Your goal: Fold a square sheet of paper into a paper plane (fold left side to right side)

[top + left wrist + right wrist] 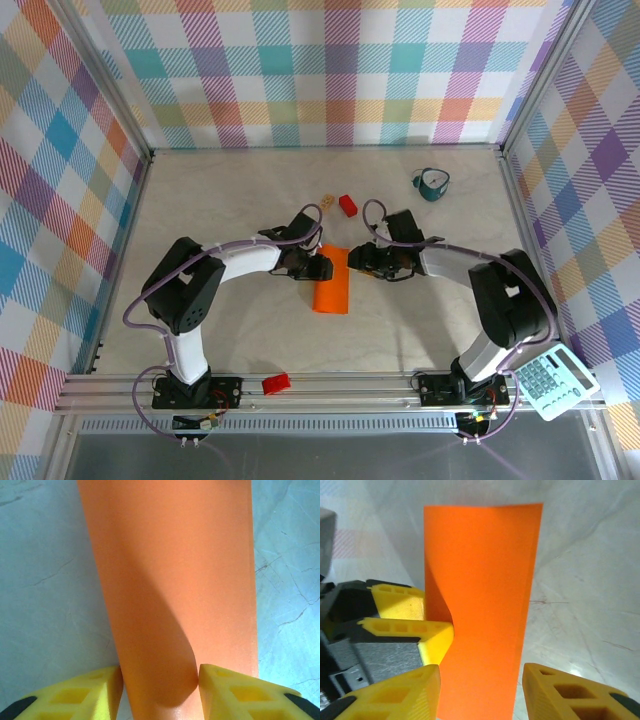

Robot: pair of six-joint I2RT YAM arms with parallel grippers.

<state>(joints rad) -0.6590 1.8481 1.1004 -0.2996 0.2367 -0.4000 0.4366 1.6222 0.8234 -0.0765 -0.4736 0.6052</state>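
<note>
My left gripper (160, 679) pinches the square sheet of paper (331, 285). My right gripper (481, 679) hovers by its right edge, fingers apart.

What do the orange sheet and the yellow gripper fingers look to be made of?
The bright orange sheet: thin matte paper, judging by its soft bulge and crisp edges. The right gripper's yellow fingers: probably rigid plastic, faintly glossy, with hollow rectangular cells.
</note>
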